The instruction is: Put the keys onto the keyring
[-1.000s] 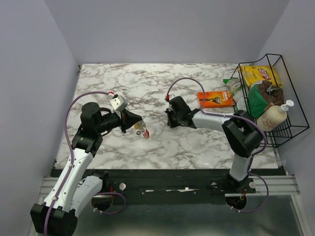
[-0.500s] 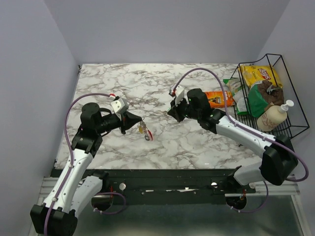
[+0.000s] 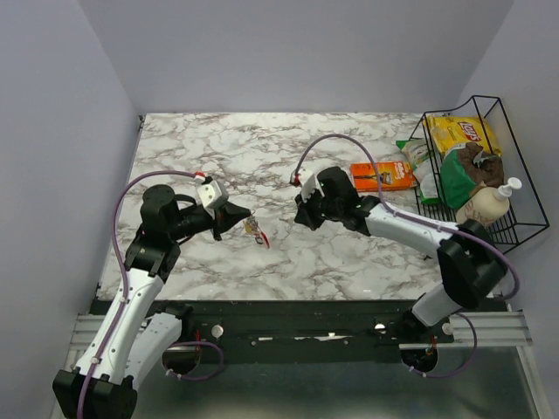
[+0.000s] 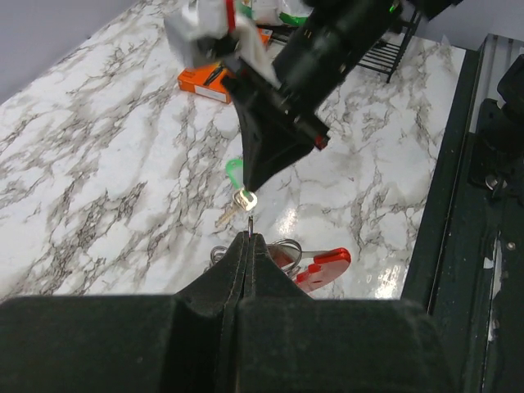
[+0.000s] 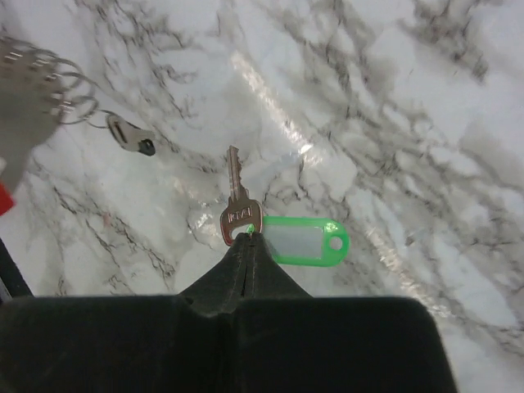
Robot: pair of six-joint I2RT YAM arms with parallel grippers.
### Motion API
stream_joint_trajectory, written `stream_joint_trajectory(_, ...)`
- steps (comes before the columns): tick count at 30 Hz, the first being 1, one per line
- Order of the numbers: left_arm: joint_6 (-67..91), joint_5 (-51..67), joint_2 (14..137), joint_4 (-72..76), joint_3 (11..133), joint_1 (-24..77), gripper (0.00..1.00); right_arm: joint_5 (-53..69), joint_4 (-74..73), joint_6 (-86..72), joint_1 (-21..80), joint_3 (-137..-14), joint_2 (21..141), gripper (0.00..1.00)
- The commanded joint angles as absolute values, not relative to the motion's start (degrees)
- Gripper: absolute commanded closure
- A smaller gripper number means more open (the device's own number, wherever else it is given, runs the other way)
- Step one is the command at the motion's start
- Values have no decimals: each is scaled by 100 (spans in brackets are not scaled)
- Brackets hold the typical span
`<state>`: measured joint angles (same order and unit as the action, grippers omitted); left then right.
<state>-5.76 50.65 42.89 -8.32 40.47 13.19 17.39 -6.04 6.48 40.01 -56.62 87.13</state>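
The right gripper pinches one green key; the left gripper pinches one keyring with one red key

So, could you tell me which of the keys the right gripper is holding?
The green-tagged key, held at the tip of the right gripper. The red-tagged key hangs from the keyring in the left gripper instead.

A brass-coloured key with a green tag — not yet on the keyring, a thin wire loop nearby carrying a red tag.
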Motion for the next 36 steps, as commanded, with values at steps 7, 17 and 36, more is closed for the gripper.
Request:
stream_joint_trajectory(7, -606, 5291, 4026, -765, 4025, 1292, 100, 1345, 712, -1222, 3999, -5010, 9940, 99)
stream_joint_trajectory(17, -589, 5247, 3946, -826, 3982, 1292, 100, 958, 773, -1064, 4008, -4799, 9888, 98)
stream_joint_trajectory(36, -606, 5212, 3964, -844, 3946, 1292, 100, 835, 738, -1063, 3999, -4737, 9545, 67)
